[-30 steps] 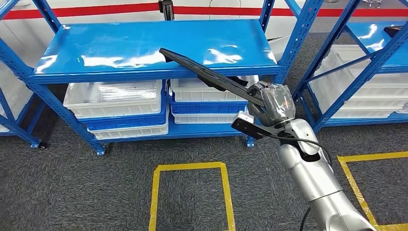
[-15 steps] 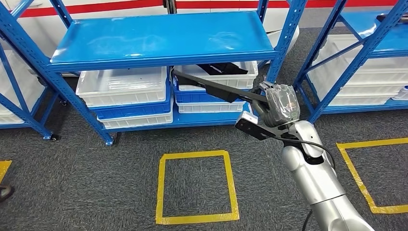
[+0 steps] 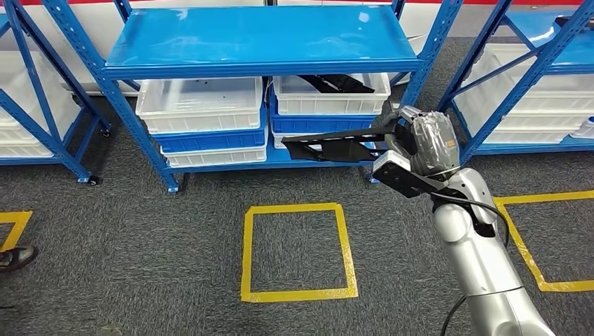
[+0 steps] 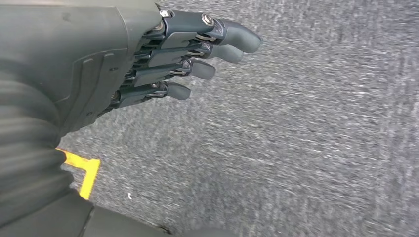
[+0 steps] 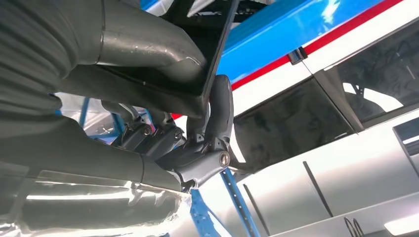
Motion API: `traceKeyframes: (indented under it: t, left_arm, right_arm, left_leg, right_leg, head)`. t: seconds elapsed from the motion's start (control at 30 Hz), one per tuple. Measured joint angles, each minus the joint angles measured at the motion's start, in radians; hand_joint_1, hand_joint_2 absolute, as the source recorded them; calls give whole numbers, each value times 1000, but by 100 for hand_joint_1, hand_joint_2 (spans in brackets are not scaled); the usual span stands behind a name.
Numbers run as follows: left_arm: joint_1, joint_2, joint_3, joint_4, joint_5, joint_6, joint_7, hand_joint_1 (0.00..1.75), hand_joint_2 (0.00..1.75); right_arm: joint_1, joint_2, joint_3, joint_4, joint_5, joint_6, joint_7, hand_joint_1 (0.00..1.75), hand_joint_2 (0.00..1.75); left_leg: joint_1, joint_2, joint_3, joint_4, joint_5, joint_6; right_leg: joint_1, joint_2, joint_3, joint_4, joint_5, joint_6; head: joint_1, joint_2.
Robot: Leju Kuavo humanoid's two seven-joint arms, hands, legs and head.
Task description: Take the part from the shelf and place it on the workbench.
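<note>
Your right hand (image 3: 420, 143) grips one end of the long black part (image 3: 335, 145), holding it roughly level, stretching toward 9 o'clock in front of the blue shelf (image 3: 263, 40). Behind it, a white bin (image 3: 329, 94) holds another dark piece. Your left hand (image 4: 163, 59) hangs over grey carpet, fingers apart, holding nothing. No legible writing anywhere.
</note>
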Motion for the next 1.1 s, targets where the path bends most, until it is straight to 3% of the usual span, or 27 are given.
traceKeyframes:
  t: [0.07, 0.13, 0.2, 0.27, 0.3, 0.33, 0.4, 0.43, 0.47, 0.5, 0.53, 0.57, 0.63, 0.67, 0.7, 0.77, 0.8, 0.83, 0.9, 0.93, 0.97, 1.0, 1.03, 1.1]
  left_arm:
    - [0, -2, 0, 0, 0, 0, 0, 0, 175]
    - [0, -4, 1, 0, 0, -1, -2, 0, 175]
    - [1, -5, 2, 0, 0, -1, -6, 0, 175]
    - [3, -5, 5, 0, 1, -2, -8, 0, 175]
    - [5, -5, 6, 0, 1, -3, -9, 0, 175]
    - [7, -4, 6, 0, 2, -3, -10, 0, 175]
    - [8, -3, 8, 0, 3, -3, -13, 0, 175]
    - [8, -2, 8, 0, 3, -3, -13, 0, 175]
    - [8, -1, 8, 0, 3, -2, -13, 0, 175]
    - [8, -1, 9, 0, 3, -2, -13, 0, 175]
    - [7, -1, 9, 0, 3, -2, -12, 0, 175]
    - [7, 0, 9, 0, 4, -1, -12, 0, 175]
    - [4, 1, 10, 0, 8, 2, -10, 0, 175]
    - [3, 2, 12, 0, 10, 4, -9, 0, 175]
    - [3, 2, 15, 0, 12, 7, -8, 0, 175]
    - [2, 2, 20, 0, 14, 10, -8, 0, 175]
    - [1, 2, 22, 0, 14, 10, -8, 0, 175]
    - [0, 2, 24, 0, 14, 10, -9, 0, 175]
    - [-2, 1, 24, -1, 12, 7, -13, 0, 175]
    - [-2, 1, 24, -1, 10, 5, -16, 0, 175]
    - [-2, 1, 24, -1, 9, 4, -18, 0, 175]
    - [-2, 0, 24, -1, 7, 2, -20, 0, 175]
    - [-2, 0, 24, -1, 6, 0, -20, 0, 175]
    - [-2, 0, 24, -1, 4, -2, -21, 0, 175]
  right_arm:
    - [-2, -2, -5, -1, 0, 0, -2, 171, 175]
    - [-5, -2, -11, -4, 0, 0, -3, 171, 175]
    - [-6, -3, -14, -8, 0, 0, -5, 171, 175]
    - [-2, -4, -15, -9, 0, 0, -7, 171, 175]
    - [-1, -5, -15, -9, 1, 0, -8, 171, 175]
    - [1, -4, -14, -9, 1, -1, -8, 171, 175]
    - [2, -4, -15, -9, 3, -1, -8, 171, 175]
    - [2, -4, -15, -8, 4, -1, -8, 171, 175]
    - [3, -4, -16, -8, 5, -1, -8, 171, 175]
    - [4, -4, -16, -8, 7, -1, -8, 171, 175]
    - [5, -3, -17, -8, 8, -1, -8, 171, 175]
    - [6, -3, -18, -8, 8, -1, -8, 171, 175]
    - [6, -1, -21, -8, 11, -1, -8, 171, 175]
    - [5, 1, -22, -8, 13, -1, -9, 171, 175]
    - [4, 3, -22, -7, 16, -1, -9, 171, 175]
    - [2, 8, -22, -6, 23, 0, -8, 171, 175]
    - [1, 10, -22, -5, 25, 0, -8, 171, 175]
    - [0, 10, -22, -5, 27, 0, -7, 171, 175]
    - [1, 9, -24, -4, 28, 0, -6, 171, 175]
    - [4, 9, -24, -4, 29, 0, -5, 171, 175]
    - [8, 8, -24, -3, 29, -1, -4, 171, 175]
    - [13, 8, -24, -3, 30, -1, -3, 171, 175]
    - [17, 7, -24, -3, 31, -2, -2, 171, 175]
    - [22, 7, -24, -3, 33, -2, -2, 171, 175]
  left_leg:
    - [-5, -2, -30, 1, 26, -3]
    - [-10, -3, -51, -1, 52, -10]
    - [-10, -2, -61, -14, 81, -20]
    - [-8, -3, -69, -26, 96, -31]
    - [-6, -4, -79, -10, 74, -37]
    - [-3, -5, -92, 28, 34, -43]
    - [5, -5, -126, 170, -76, -55]
    - [7, -5, -139, 243, -111, -61]
    - [9, -4, -142, 294, -125, -65]
    - [11, -4, -130, 311, -119, -67]
    - [13, -4, -98, 290, -98, -68]
    - [14, -5, -48, 233, -77, -65]
    - [12, -6, 57, 92, -75, -56]
    - [9, -6, 88, 43, -84, -50]
    - [5, -6, 100, 19, -93, -44]
    - [3, -4, 96, 4, -79, -28]
    - [4, -2, 91, -4, -67, -17]
    - [5, 1, 83, -11, -53, -7]
    - [5, 2, 58, -16, -28, 4]
    - [5, 2, 44, -16, -17, 4]
    - [4, 2, 29, -15, -5, 4]
    - [4, 2, 14, -15, 6, 2]
    - [4, 2, 1, -14, 17, -1]
    - [3, 1, -26, -11, 40, -10]
  right_leg:
    - [8, 2, 90, -88, 32, 3]
    - [20, 1, 208, -246, 17, -16]
    - [30, 1, 254, -335, 4, -31]
    - [23, 2, 236, -347, 27, -42]
    - [16, 1, 231, -349, 39, -53]
    - [9, -1, 223, -350, 50, -62]
    - [7, -5, 207, -344, 67, -72]
    - [7, -6, 196, -341, 73, -71]
    - [7, -6, 184, -337, 81, -69]
    - [7, -6, 171, -334, 89, -67]
    - [7, -5, 158, -330, 96, -65]
    - [6, -4, 147, -327, 103, -61]
    - [9, -2, 129, -319, 114, -49]
    - [10, -2, 125, -318, 121, -41]
    - [10, -3, 121, -319, 127, -33]
    - [10, -4, 116, -321, 136, -17]
    - [11, -3, 106, -310, 124, -16]
    - [12, -2, 91, -281, 98, -18]
    - [12, 1, 45, -159, 13, -28]
    - [10, 2, 26, -87, -21, -28]
    - [9, 2, 16, -32, -37, -22]
    - [8, 2, 21, -7, -33, -12]
    - [7, 2, 44, -21, -13, 0]
    - [4, 2, 138, -140, 24, 14]
  head:
    - [0, 0]
    - [-2, 0]
    - [0, 0]
    - [4, 0]
    - [4, 0]
    - [3, 0]
    - [2, 0]
    - [2, 0]
    - [2, 0]
    - [2, 0]
    - [1, 0]
    - [1, 0]
    - [2, 0]
    - [3, 0]
    - [3, 0]
    - [3, 0]
    - [4, 0]
    - [5, 0]
    - [7, 0]
    - [7, 0]
    - [7, 0]
    - [7, 0]
    - [7, 0]
    - [7, 0]
